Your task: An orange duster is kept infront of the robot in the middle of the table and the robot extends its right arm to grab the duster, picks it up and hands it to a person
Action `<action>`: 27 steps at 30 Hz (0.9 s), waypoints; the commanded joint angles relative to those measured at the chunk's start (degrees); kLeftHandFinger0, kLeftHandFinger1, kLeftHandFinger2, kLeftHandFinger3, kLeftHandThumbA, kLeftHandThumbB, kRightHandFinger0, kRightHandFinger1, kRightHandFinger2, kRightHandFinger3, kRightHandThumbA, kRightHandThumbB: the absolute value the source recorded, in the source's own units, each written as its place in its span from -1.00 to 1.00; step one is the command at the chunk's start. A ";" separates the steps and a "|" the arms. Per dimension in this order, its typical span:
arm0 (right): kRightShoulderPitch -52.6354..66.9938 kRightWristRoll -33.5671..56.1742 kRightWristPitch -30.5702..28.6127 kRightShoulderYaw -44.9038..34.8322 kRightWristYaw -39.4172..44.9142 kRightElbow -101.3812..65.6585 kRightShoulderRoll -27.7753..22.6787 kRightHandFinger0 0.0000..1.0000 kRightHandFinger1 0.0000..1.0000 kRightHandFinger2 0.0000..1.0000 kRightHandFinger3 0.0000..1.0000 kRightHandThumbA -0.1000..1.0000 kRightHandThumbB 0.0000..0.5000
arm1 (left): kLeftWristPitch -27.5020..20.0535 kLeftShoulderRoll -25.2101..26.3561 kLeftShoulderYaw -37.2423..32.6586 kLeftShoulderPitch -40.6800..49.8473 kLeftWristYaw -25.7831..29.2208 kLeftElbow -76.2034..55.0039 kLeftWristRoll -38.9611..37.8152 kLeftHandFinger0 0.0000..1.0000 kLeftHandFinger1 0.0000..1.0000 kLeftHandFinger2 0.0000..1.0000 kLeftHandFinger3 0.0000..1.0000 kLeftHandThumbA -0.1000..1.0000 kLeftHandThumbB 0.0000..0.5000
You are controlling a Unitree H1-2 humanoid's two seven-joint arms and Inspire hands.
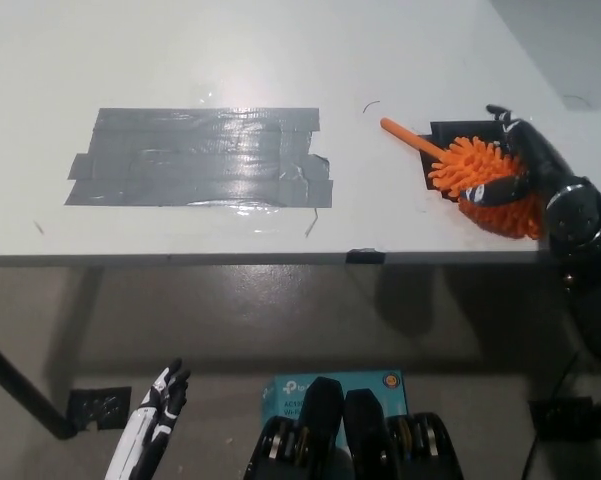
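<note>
Near the counter's front right corner, the orange duster is covered by the black right hand, its clasp unclear, and a firm hold is best secured before lifting.

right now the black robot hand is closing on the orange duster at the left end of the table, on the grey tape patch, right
Not quite. The head view shows the right robot hand around the orange duster at the table's right end, over a small black patch. The grey tape patch lies bare to the left.
</note>
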 commanded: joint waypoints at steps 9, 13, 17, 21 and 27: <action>-8.15 -0.95 0.97 5.10 4.99 10.69 -0.61 1.00 1.00 1.00 1.00 0.90 0.88 | -1.57 0.18 0.24 -1.05 -0.39 -1.52 -0.51 1.00 1.00 1.00 1.00 0.83 -0.19; -9.43 -0.92 1.17 6.15 7.06 12.59 -0.99 1.00 1.00 1.00 1.00 0.86 0.91 | -1.34 0.23 0.28 -1.22 -0.40 -1.48 -0.51 1.00 1.00 1.00 1.00 0.84 -0.13; -10.96 -1.57 2.16 8.69 11.71 14.26 -1.67 1.00 1.00 1.00 1.00 0.82 0.69 | -2.06 0.27 0.23 -1.28 -0.23 -1.30 -0.21 1.00 1.00 1.00 1.00 0.85 -0.16; -12.97 -1.70 0.87 9.84 11.45 19.90 -1.38 -0.18 -0.08 0.26 1.00 -0.30 0.32 | -1.92 0.24 0.12 -1.37 -0.15 -1.58 0.09 1.00 1.00 1.00 1.00 0.86 -0.15; -13.48 -7.08 -0.41 17.40 12.69 22.20 -2.57 -0.90 -0.50 -0.24 1.00 -1.00 -0.04 | -0.58 0.18 0.15 -1.86 -0.46 -2.19 -0.33 1.00 1.00 1.00 1.00 0.85 -0.10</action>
